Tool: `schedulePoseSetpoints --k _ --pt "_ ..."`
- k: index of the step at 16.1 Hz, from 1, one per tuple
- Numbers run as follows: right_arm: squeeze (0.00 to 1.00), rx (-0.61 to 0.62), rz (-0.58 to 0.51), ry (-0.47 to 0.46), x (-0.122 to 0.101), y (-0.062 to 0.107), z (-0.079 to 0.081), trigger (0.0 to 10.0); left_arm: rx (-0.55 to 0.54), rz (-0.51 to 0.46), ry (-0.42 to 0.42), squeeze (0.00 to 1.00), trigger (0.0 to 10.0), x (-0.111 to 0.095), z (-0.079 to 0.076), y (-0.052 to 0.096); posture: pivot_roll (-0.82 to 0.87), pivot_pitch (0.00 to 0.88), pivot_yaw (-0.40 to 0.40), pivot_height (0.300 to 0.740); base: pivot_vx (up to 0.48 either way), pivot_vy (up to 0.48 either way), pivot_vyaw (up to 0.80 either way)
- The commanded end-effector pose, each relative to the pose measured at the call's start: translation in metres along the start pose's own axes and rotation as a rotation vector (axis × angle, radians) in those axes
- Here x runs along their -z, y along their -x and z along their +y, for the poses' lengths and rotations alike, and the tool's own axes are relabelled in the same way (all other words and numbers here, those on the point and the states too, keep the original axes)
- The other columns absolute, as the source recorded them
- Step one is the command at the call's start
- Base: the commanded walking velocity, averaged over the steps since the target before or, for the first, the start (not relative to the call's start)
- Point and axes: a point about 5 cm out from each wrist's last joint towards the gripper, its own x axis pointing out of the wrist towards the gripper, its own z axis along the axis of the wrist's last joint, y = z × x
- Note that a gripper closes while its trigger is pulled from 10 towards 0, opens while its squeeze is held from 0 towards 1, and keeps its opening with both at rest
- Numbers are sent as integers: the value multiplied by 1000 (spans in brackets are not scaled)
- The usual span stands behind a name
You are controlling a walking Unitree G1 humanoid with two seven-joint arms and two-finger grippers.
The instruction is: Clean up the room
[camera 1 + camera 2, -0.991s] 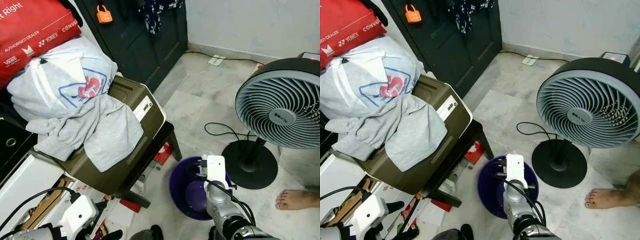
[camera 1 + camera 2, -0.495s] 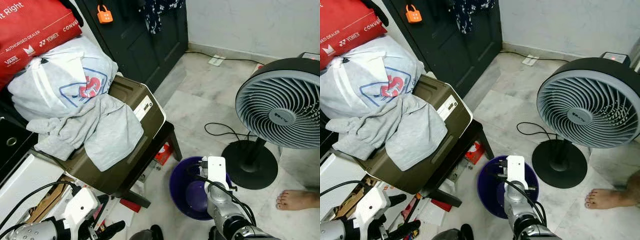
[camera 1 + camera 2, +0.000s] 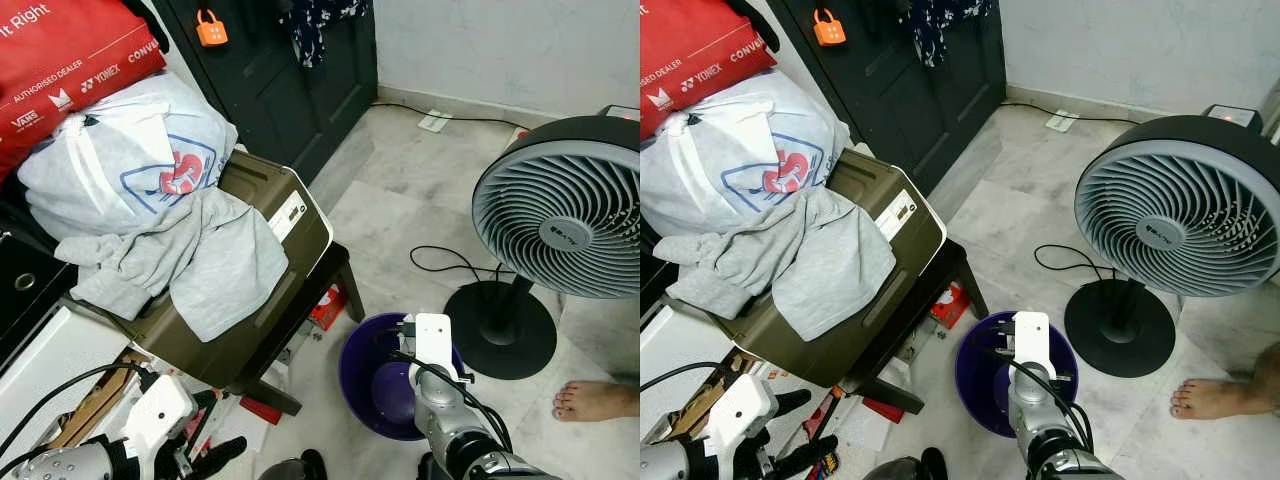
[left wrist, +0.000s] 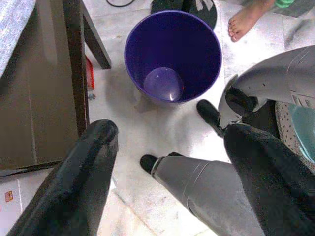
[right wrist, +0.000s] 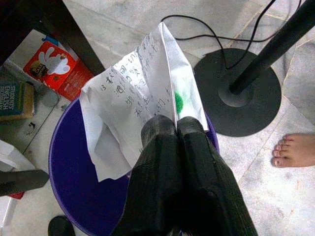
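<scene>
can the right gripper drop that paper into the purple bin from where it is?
Probably yes. The right gripper is shut on the paper and hangs over the open purple bin, with nothing between them. The fan base stands beside the bin, off the drop path.

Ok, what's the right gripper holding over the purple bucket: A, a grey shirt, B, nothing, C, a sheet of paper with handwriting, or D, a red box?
C: the right gripper is shut on a creased sheet of paper with handwriting, above the purple bucket.
</scene>
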Motion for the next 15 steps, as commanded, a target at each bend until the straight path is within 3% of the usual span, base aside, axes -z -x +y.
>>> schedulePoseSetpoints --k 1,2,3,6,7,8,9,10,14,15 --pt "0 -23 44 -2 9 4 9 10000 -20 39 12 0 0 8 3 5 85 230 237 740 0 0 0" --pt "0 -23 46 -3 9 4 9 10000 -19 45 9 0 0 9 2 5 84 229 238 740 0 0 0" --pt "1000 -38 45 -37 8 4 10 10000 -23 54 7 0 10000 10 2 3 81 226 238 740 0 0 0" --pt "1000 -7 55 1 6 2 6 10000 -46 35 36 0 10000 9 5 -5 61 210 230 740 0 0 0" --pt "78 -11 43 1 1 0 5 10000 -51 21 31 0 10000 7 6 -10 49 201 224 740 0 0 0" --pt "0 -12 10 5 -5 -1 4 10000 -55 2 24 216 10000 4 7 -16 29 184 214 740 0 0 0" --pt "0 -20 -40 7 -13 -3 2 10000 -65 -20 17 243 10000 1 9 -25 8 163 203 740 0 0 0" --pt "0 -18 -82 19 -21 -5 -2 10000 -89 -49 8 0 10000 -5 14 -37 -27 125 185 740 0 0 0" --pt "0 10 -255 1 -56 -6 -17 10000 -184 -212 46 0 10000 -36 28 -60 -90 49 153 740 0 0 0" --pt "133 -8 -342 -5 -73 -2 -22 10000 -249 -279 49 0 10000 -50 34 -67 -108 23 142 740 0 0 0"
